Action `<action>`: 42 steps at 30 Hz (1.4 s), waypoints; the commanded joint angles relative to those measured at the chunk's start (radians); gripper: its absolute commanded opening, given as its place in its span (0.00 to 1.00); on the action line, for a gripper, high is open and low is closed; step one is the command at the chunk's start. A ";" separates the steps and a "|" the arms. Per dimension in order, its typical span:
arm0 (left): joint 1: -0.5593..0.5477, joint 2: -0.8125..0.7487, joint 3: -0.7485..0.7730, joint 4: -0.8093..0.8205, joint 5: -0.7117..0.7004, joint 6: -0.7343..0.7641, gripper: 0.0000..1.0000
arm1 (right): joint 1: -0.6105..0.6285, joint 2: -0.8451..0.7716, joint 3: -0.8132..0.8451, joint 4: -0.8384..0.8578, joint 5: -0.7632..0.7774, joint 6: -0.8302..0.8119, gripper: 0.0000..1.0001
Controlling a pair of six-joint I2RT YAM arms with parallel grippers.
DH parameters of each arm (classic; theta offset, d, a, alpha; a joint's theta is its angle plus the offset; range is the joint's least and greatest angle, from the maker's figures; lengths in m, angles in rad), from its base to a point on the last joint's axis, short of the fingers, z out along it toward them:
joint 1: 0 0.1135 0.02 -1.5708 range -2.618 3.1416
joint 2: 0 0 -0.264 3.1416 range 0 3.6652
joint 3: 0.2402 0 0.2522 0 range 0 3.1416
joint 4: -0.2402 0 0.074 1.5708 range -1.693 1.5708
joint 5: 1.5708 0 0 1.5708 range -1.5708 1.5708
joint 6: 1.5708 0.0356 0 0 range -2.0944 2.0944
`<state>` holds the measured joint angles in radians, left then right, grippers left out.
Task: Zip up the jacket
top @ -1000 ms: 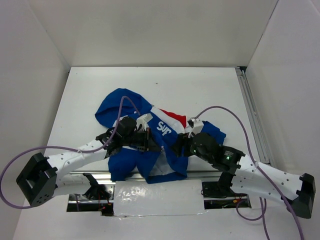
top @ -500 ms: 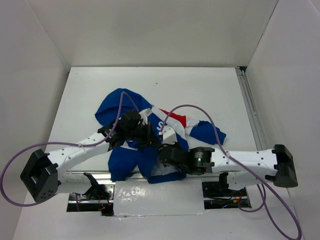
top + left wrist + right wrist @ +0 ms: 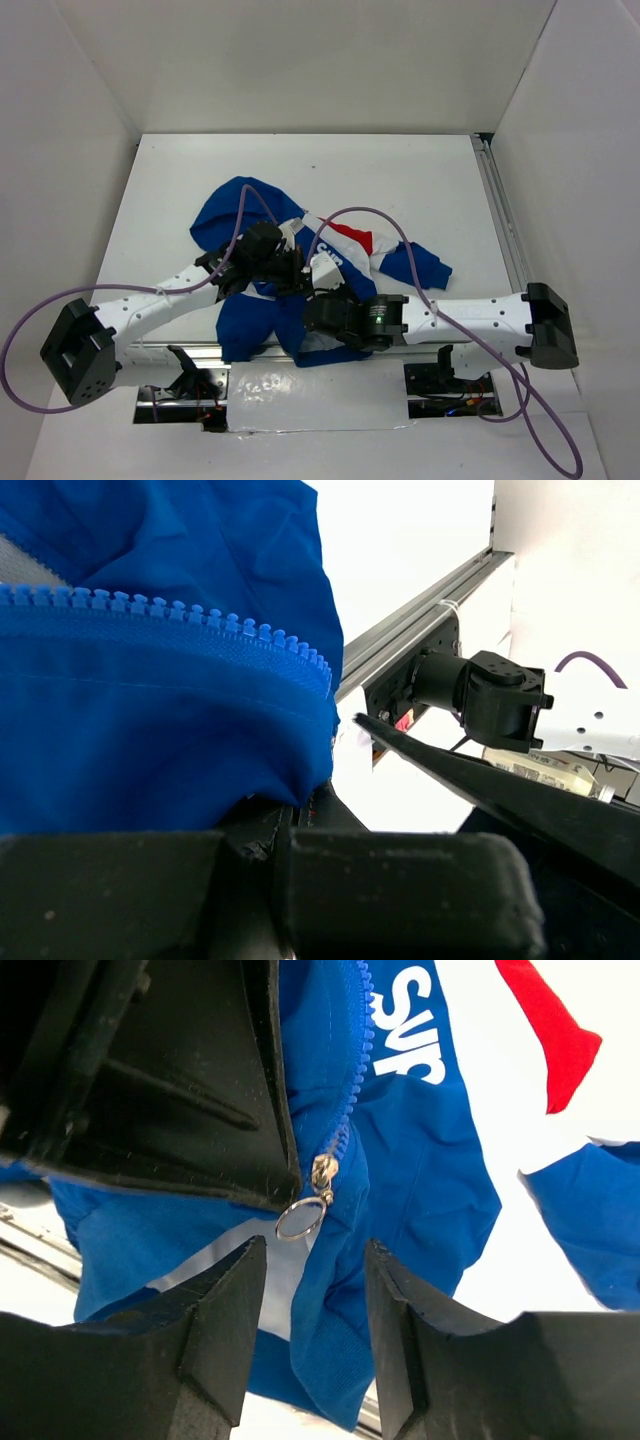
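With right gripper (image 3: 313,1260) apart below the zipper pull (image 3: 301,1218) and left gripper (image 3: 286,268) clamped on the jacket (image 3: 420,1160), could miss the ring or jam on slack fabric

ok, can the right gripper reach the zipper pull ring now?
Probably yes: the pull ring hangs uncovered just ahead of the open right gripper, though the left gripper sits close beside it.
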<state>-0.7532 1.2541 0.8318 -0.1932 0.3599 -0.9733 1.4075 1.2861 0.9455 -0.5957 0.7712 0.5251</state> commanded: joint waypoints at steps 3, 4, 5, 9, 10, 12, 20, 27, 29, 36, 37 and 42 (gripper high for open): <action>0.006 -0.041 0.000 0.015 0.013 0.002 0.00 | -0.015 0.036 0.061 0.014 0.046 -0.027 0.47; 0.006 -0.042 -0.002 0.017 0.016 0.002 0.00 | -0.016 0.035 0.059 0.022 0.048 -0.036 0.47; 0.006 -0.042 -0.005 0.026 0.028 0.004 0.00 | -0.015 0.038 0.059 0.036 0.054 -0.039 0.47; 0.005 -0.036 -0.003 0.040 0.057 0.019 0.00 | -0.015 0.055 0.065 0.066 0.074 -0.056 0.47; 0.005 -0.035 -0.003 0.040 0.057 0.019 0.00 | -0.016 0.064 0.068 0.063 0.083 -0.053 0.46; 0.005 -0.028 -0.003 0.037 0.053 0.022 0.00 | -0.015 0.081 0.093 0.039 0.103 -0.047 0.45; 0.005 -0.005 -0.007 0.031 0.040 0.033 0.00 | -0.013 0.085 0.117 0.004 0.100 -0.027 0.38; -0.009 -0.004 -0.003 0.031 0.022 0.058 0.00 | -0.012 0.076 0.121 0.002 0.088 -0.048 0.35; -0.015 -0.007 -0.005 0.032 0.013 0.068 0.00 | -0.010 0.071 0.111 0.017 0.077 -0.069 0.32; -0.026 -0.018 -0.016 0.034 -0.039 0.100 0.00 | -0.010 0.084 0.119 -0.013 0.054 -0.096 0.11; -0.026 -0.018 -0.019 0.040 -0.042 0.110 0.00 | -0.010 0.084 0.122 -0.018 0.050 -0.094 0.14; -0.026 -0.013 -0.016 0.035 -0.055 0.133 0.00 | -0.008 0.032 0.092 0.014 0.017 -0.112 0.00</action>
<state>-0.7746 1.2411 0.8154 -0.1749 0.3164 -0.8845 1.3941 1.3628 1.0153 -0.6167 0.7979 0.4259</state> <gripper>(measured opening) 0.051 0.040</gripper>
